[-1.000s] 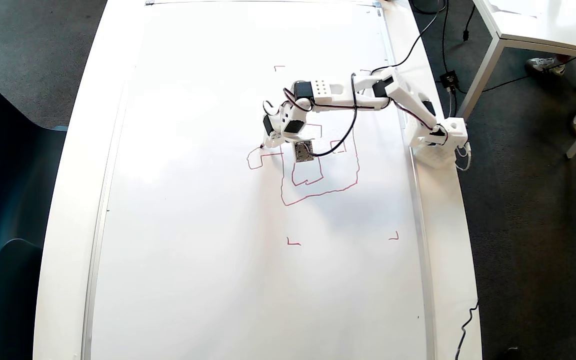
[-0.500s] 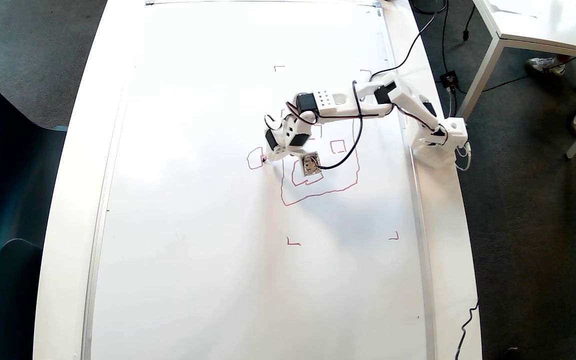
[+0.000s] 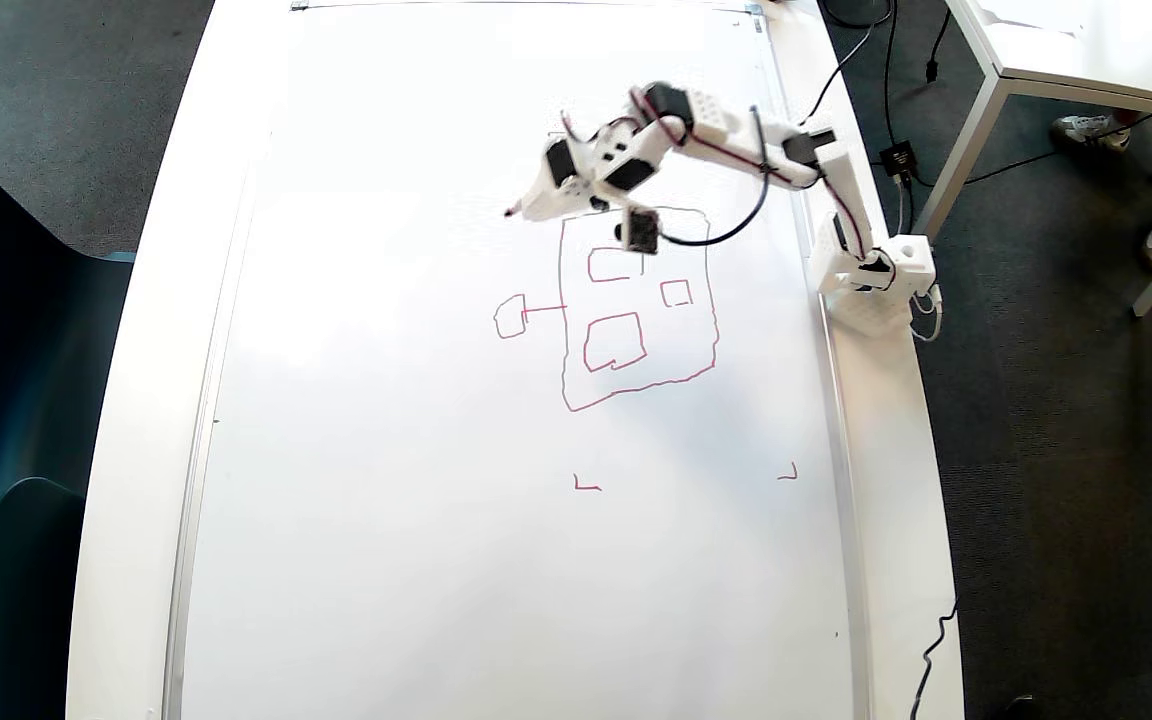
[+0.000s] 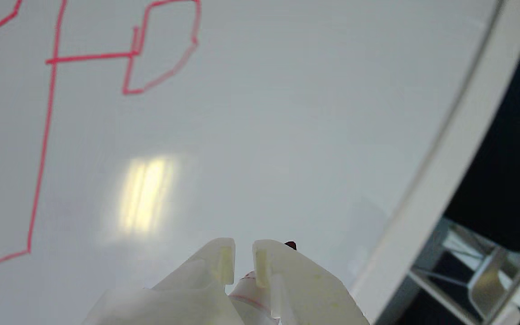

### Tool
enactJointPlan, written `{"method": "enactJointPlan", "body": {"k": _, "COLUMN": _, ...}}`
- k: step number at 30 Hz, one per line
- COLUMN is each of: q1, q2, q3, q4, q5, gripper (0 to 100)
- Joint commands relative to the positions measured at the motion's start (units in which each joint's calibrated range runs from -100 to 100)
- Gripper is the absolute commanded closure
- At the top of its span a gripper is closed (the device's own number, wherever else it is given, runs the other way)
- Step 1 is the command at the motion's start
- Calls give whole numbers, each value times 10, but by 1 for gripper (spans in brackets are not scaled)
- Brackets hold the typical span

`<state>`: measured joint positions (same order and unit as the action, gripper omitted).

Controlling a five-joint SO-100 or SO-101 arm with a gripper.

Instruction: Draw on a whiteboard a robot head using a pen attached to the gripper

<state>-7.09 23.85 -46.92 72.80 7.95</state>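
Observation:
The whiteboard [image 3: 416,520] fills the overhead view and the wrist view [image 4: 287,135]. The robot head [image 3: 616,318] is a wobbly red rectangle with three small squares inside. A short line joins its left side to a small loop [image 3: 498,325]; the loop also shows in the wrist view [image 4: 127,85]. My gripper [image 3: 528,208] is above and left of the rectangle's top left corner, pointing left. In the wrist view the gripper [image 4: 243,259] is shut on the pen [image 4: 246,289]. The pen's dark red tip [image 3: 510,212] is over bare board, and I cannot tell whether it touches.
Two small red corner marks [image 3: 586,487] [image 3: 789,475] lie below the drawing. The arm's base [image 3: 876,285] is clamped at the board's right edge, with black cables. A white side table [image 3: 1066,50] and someone's shoes [image 3: 1086,128] are at the top right. Dark chairs [image 3: 16,400] stand to the left.

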Motion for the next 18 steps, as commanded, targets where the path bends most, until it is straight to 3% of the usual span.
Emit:
{"method": "enactJointPlan", "body": {"k": 1, "q1": 9, "q2": -181, "q3": 126, "q4": -6, "q5": 3, "gripper": 99}}
{"method": "enactJointPlan", "body": {"k": 6, "q1": 37, "q2": -375, "q3": 342, "q4": -121, "q5": 3, "gripper": 99}}
{"method": "enactJointPlan", "body": {"k": 12, "q1": 79, "q2": -609, "q3": 681, "q4": -446, "q5": 0, "gripper": 99}}
{"method": "enactJointPlan", "body": {"k": 18, "q1": 90, "q2": -752, "q3": 910, "q4": -713, "q5": 0, "gripper": 99}}
